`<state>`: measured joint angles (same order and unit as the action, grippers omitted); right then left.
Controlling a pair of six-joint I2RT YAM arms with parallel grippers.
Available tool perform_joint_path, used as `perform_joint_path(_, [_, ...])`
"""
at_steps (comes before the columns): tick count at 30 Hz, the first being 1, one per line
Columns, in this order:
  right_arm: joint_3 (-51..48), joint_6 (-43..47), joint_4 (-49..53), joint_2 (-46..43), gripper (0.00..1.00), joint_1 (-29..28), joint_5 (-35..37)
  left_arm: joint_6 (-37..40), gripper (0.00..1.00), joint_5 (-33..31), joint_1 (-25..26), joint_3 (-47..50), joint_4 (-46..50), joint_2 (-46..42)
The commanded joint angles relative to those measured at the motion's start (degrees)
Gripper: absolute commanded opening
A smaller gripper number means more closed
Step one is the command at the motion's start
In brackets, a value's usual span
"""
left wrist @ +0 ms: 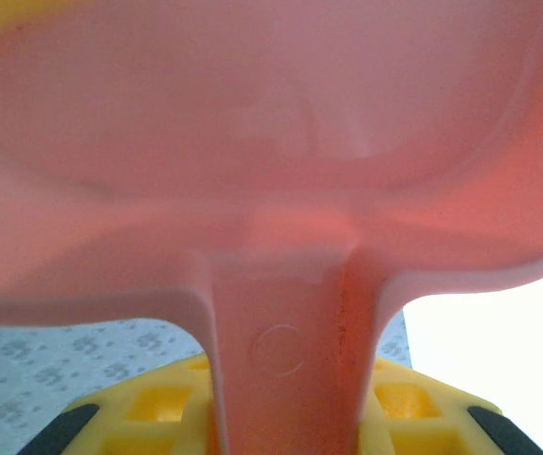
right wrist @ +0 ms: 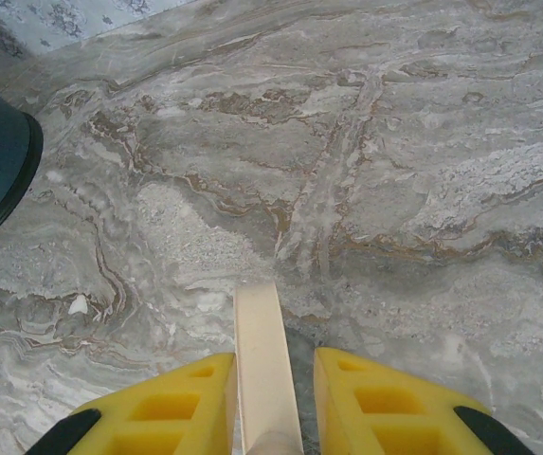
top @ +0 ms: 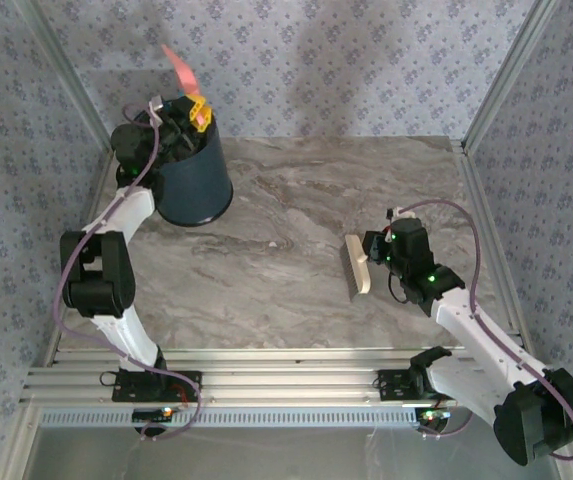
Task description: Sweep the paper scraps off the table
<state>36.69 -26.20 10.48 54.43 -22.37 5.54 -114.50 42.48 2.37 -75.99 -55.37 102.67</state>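
Looks almost done; table (top: 286,220) looks swept; a paper scrap still on the dustpan, others prob. in the dark bin (top: 194,180), far left, can't see inside; left gripper (left wrist: 290,431) pinches pink dustpan (left wrist: 271,123) over it; right gripper (right wrist: 269,417) pinches brush (right wrist: 262,341), near right; to do: finish emptying dustpan, put tools down.

We find the bin (top: 198,185) standing on the table (top: 296,200) near its far left corner. The left gripper (top: 191,115) is over the bin's mouth, and the dustpan (top: 179,66) rises above it, handle between the fingers. Well apart, on the right half and nearer the arm bases, the brush (top: 358,265) lies just left of the right gripper (top: 378,250), its handle running between that gripper's fingers; whether it touches the tabletop we cannot tell.
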Motion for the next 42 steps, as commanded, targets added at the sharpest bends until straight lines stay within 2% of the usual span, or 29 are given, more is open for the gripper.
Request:
perform_joint_path(1, [1.34, -0.79, 0.66, 0.23, 0.00, -0.22, 0.11, -5.69, 0.00, -3.42, 0.65, 0.81, -10.61, 1.37])
perform_joint_path(12, [1.68, -0.44, 0.99, 0.46, 0.00, -0.56, 0.53, -11.15, 0.00, -7.71, 1.91, 2.15, -17.49, 3.15])
perform_joint_path(19, [1.61, -0.35, 0.89, 0.45, 0.00, -0.57, 0.58, -9.80, 0.00, -6.43, 2.01, 2.21, -16.43, 2.51])
perform_joint_path(28, [1.54, -0.52, 0.55, 0.15, 0.00, -0.52, 0.28, 2.50, 0.00, -0.06, 1.87, 1.81, -2.96, -1.40])
perform_joint_path(33, [1.50, -0.59, 0.50, -0.11, 0.00, -0.47, 0.42, 12.55, 0.00, 2.82, 1.89, 1.48, 9.00, -4.30])
perform_joint_path(42, [1.30, -0.70, 0.23, -0.03, 0.00, -0.37, 0.41, 39.94, 0.00, 4.68, 1.89, -5.11, 44.18, -10.66])
